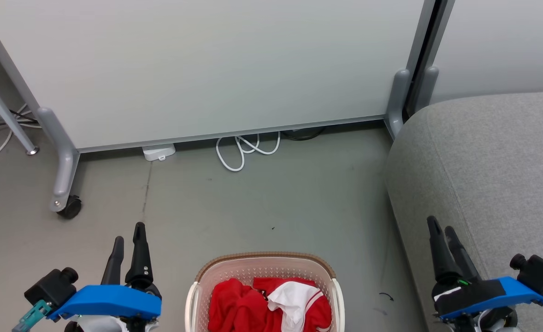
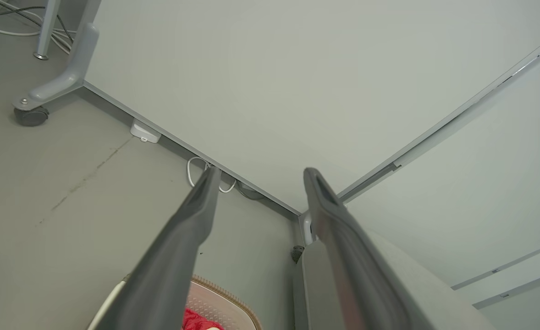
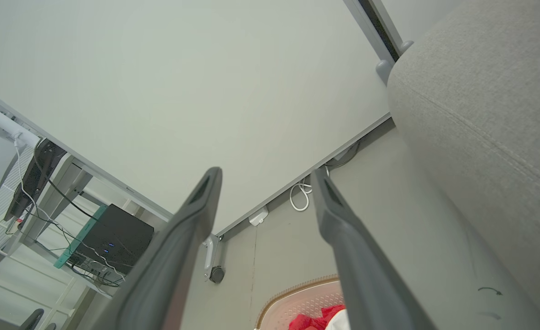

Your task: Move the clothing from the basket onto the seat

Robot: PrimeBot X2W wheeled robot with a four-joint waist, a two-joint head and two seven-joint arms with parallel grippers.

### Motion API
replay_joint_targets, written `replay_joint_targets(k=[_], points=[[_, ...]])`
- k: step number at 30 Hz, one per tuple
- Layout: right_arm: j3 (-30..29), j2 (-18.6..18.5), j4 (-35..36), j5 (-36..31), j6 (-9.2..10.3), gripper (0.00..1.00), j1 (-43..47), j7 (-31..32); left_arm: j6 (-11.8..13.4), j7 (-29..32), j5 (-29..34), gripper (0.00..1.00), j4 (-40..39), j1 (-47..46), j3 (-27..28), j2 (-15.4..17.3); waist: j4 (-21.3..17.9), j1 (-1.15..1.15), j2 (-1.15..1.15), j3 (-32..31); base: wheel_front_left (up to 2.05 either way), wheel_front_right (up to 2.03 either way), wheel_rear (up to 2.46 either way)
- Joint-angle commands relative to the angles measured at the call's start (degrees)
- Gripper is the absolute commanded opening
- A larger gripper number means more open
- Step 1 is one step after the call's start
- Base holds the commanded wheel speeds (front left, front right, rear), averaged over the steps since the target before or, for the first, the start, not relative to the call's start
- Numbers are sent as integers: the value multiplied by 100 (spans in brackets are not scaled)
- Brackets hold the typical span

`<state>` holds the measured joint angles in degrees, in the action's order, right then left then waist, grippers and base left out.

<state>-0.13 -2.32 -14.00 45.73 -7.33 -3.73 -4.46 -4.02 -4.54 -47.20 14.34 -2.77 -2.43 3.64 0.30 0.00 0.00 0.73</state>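
Head view: a cream basket (image 1: 264,255) with a brown rim sits on the grey floor (image 1: 271,203) at bottom centre. It holds the red clothing (image 1: 248,304), which is bunched together with its white trim showing. The grey seat (image 1: 492,152) takes up the right side, with a strip of floor between it and the basket. The left gripper (image 1: 128,233) at lower left and the right gripper (image 1: 440,225) at lower right each have their fingers spread apart and hold nothing. Likely risks: because the garments are tangled, a pinch may catch only one fold and let the cloth slip onto the floor. Snagged fabric could also drag or tip the light basket.
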Motion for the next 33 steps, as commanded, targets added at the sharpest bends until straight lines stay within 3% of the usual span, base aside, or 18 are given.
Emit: replay_joint_targets(k=[1, 33], points=[[18, -39, 90, -162, -13, 100, -145, -52, 17, -47, 162, 100, -81, -159, -24, 61, 2, 0, 0, 1, 0, 0, 0], [109, -57, 87, -2285, -16, 100, -92, -347, 33, -557, 2083, 100, 124, -103, -337, 94, 31, 0, 0, -39, 0, 0, 0]])
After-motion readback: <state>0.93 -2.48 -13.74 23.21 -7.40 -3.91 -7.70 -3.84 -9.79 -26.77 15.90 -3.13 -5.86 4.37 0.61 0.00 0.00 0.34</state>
